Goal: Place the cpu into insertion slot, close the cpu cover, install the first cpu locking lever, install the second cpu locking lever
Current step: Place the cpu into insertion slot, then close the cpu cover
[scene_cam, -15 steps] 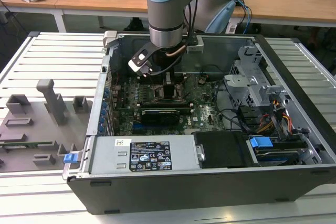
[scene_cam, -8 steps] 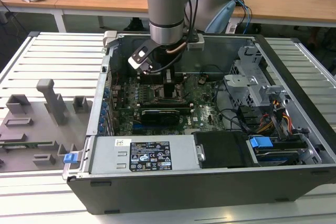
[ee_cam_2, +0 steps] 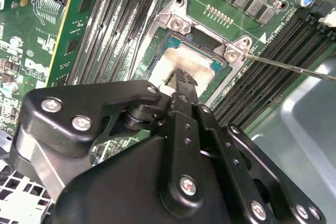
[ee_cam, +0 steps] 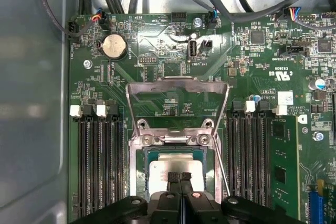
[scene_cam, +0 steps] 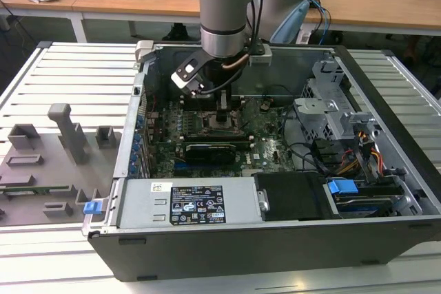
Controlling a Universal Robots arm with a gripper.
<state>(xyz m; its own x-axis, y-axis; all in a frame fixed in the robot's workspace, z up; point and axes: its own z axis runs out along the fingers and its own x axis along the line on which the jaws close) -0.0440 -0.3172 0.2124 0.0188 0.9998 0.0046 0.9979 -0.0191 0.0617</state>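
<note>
Jaws are closed, tip against tip with nothing caught between them, and your gripper [ee_cam: 178, 178] has its tips down on the metal top of the cpu [ee_cam: 159, 174] in the first wrist view; whether they press or only touch, I cannot tell. The cpu lies flat inside the insertion slot [ee_cam: 140, 178], square to the frame, so I judge the first step to be at its end.

The cpu cover [ee_cam: 177, 81] stands swung up on its hinge, away from the chip. A thin locking lever [ee_cam: 222, 169] runs loose beside the socket, not hooked down, so the cover and the levers are not yet done. By my reading, any work on the cover calls for you to lift the tips straight off the chip without dragging it, since the cover swings down through the space they occupy.

As for writing, the motherboard [ee_cam: 157, 51] carries white printed legends and a small white sticker [ee_cam: 285, 97]. The power supply [scene_cam: 138, 201] in the exterior view wears a printed black label [scene_cam: 198, 204]. None of it bears on the seating.
</note>
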